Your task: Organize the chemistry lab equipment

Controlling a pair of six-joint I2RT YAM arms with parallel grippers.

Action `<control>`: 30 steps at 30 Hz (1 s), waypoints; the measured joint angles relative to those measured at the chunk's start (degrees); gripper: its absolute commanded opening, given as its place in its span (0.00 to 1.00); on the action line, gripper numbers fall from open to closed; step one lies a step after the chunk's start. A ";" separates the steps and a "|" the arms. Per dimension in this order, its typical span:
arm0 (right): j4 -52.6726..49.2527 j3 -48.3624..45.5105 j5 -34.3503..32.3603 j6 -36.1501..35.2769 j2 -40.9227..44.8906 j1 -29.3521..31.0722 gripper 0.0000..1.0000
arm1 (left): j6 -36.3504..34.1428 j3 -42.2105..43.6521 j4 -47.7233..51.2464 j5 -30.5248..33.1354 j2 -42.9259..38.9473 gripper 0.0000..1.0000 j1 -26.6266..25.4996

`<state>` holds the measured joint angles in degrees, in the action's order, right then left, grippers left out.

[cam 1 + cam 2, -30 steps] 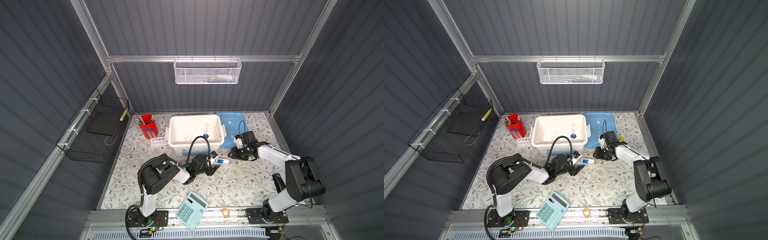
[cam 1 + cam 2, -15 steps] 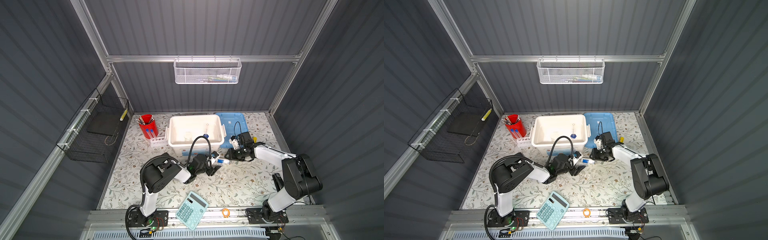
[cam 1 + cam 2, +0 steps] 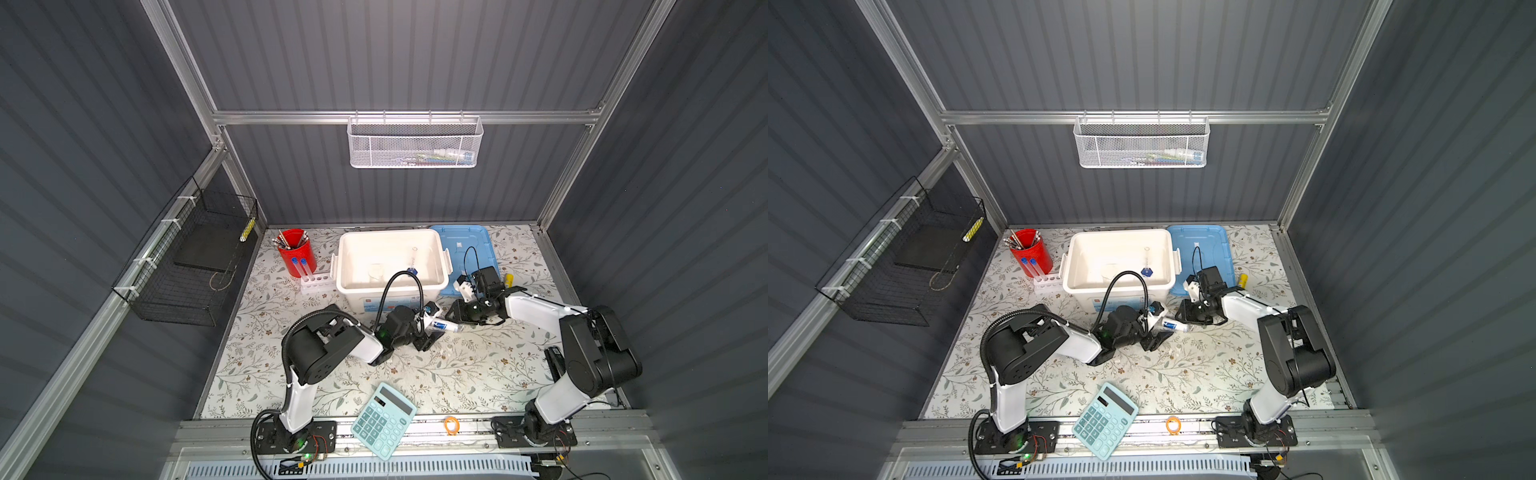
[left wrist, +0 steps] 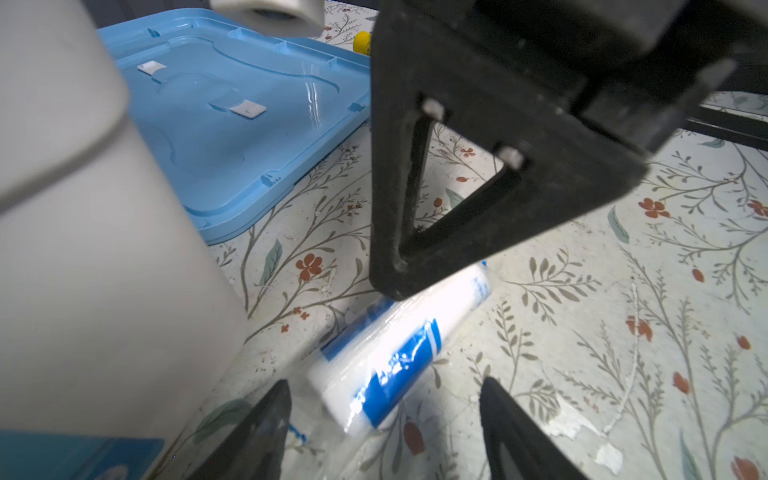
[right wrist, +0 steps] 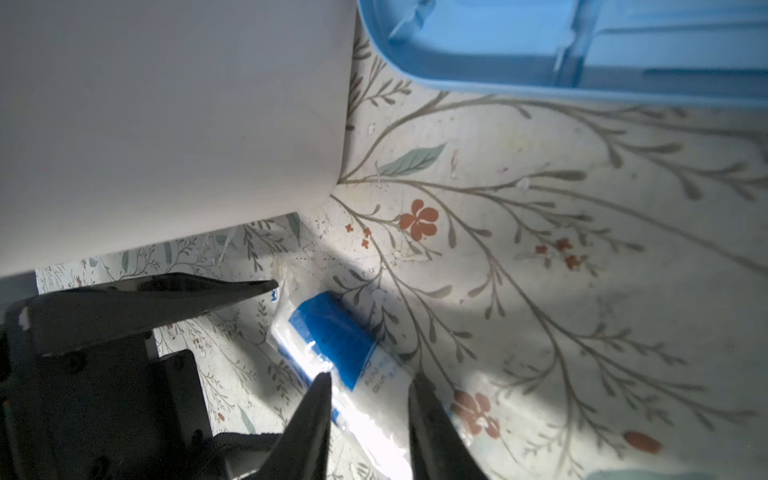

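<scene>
A blue-white labelled tube in clear wrap lies on the floral table in front of the white bin. My left gripper stands open, its fingers wide on either side of one end without touching. My right gripper has its fingers pressed on the other end of the tube. Inside the bin stand a slim cylinder on a blue foot and a small clear piece. Two blue-capped test tubes stand in a white rack.
A blue lid lies right of the bin, with a yellow piece beside it. A red cup of pens stands at the back left. A teal calculator and an orange ring lie at the front edge.
My right gripper has moved left from the blue lid down to the labelled tube, and its jaws have narrowed onto it. The left arm has stayed where it was.
</scene>
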<state>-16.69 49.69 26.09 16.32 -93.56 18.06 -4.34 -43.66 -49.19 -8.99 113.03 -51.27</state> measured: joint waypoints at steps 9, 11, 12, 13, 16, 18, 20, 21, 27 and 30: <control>0.04 -1.05 1.36 0.00 0.00 0.46 0.33 | 0.07 -0.66 -0.07 -1.70 0.28 0.72 0.00; 0.11 -1.07 1.57 0.00 0.00 0.46 0.32 | 0.24 -1.16 -0.09 -2.29 0.87 0.72 0.00; 0.17 -1.07 1.62 0.00 0.00 0.46 0.32 | 0.31 -1.31 -0.09 -2.49 1.14 0.72 0.00; 0.24 -1.07 1.68 0.00 0.00 0.46 0.32 | 0.44 -1.36 -0.11 -2.69 1.44 0.72 0.00; 0.28 -1.09 1.84 0.00 0.02 0.46 0.32 | 0.48 -1.36 -0.07 -3.19 2.03 0.72 0.00; 0.31 -1.14 1.84 0.00 0.07 0.46 0.32 | 0.52 -1.36 -0.09 -3.54 2.12 0.71 0.00; 0.31 -1.16 1.84 0.00 0.09 0.46 0.32 | 0.79 -1.40 -0.09 -3.80 2.14 0.69 0.00; 0.33 -1.16 1.84 0.00 0.09 0.46 0.32 | 0.92 -1.40 -0.09 -3.98 2.14 0.68 0.00; 0.35 -1.18 1.81 0.00 0.11 0.46 0.31 | 1.33 -1.40 -0.07 -4.17 2.14 0.59 0.00; 0.35 -1.18 1.79 0.00 0.11 0.46 0.31 | 1.55 -1.40 -0.04 -4.17 2.14 0.53 0.00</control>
<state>-16.34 48.51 27.88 16.32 -93.45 18.52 -2.79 -45.06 -49.23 -13.17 115.18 -51.27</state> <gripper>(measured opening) 0.314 0.566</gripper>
